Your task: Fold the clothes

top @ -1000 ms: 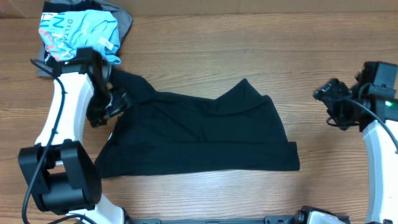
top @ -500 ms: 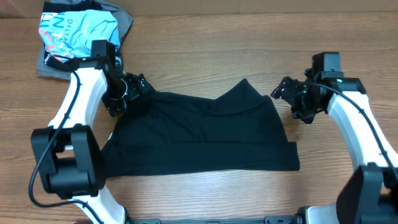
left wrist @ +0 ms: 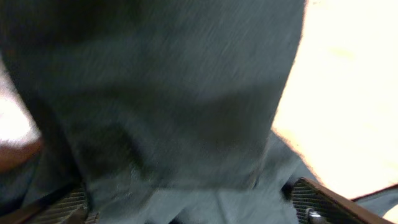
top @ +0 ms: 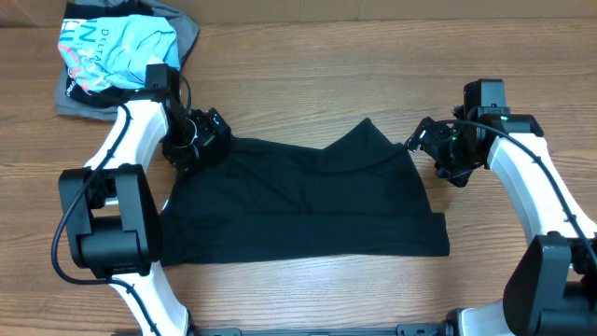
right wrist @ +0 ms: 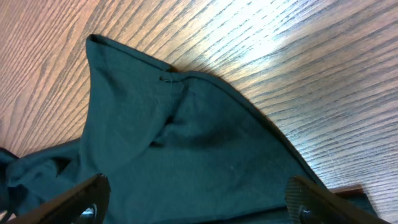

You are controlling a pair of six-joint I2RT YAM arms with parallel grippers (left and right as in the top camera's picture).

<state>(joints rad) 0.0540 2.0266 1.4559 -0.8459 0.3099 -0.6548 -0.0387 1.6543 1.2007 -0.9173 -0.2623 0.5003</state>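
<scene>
Overhead: black T-shirt (top: 298,201) lies spread mid-worktop (top: 326,65), with a rumpled peak on its far edge. Left gripper (top: 199,140) sits at the T-shirt's far left corner, over bunched fabric. Right gripper (top: 431,149) is just off the T-shirt's far right corner. Light blue printed shirt (top: 117,51) lies on a grey garment (top: 67,93), beyond the T-shirt's far left corner.

Left wrist: blurred. Jaws spread wide, black T-shirt (left wrist: 174,106) fabric between them, not clamped.

Right wrist: jaws spread wide, holding nothing. The black T-shirt (right wrist: 186,162) has its hemmed corner flat on the worktop (right wrist: 298,74) beneath them.
</scene>
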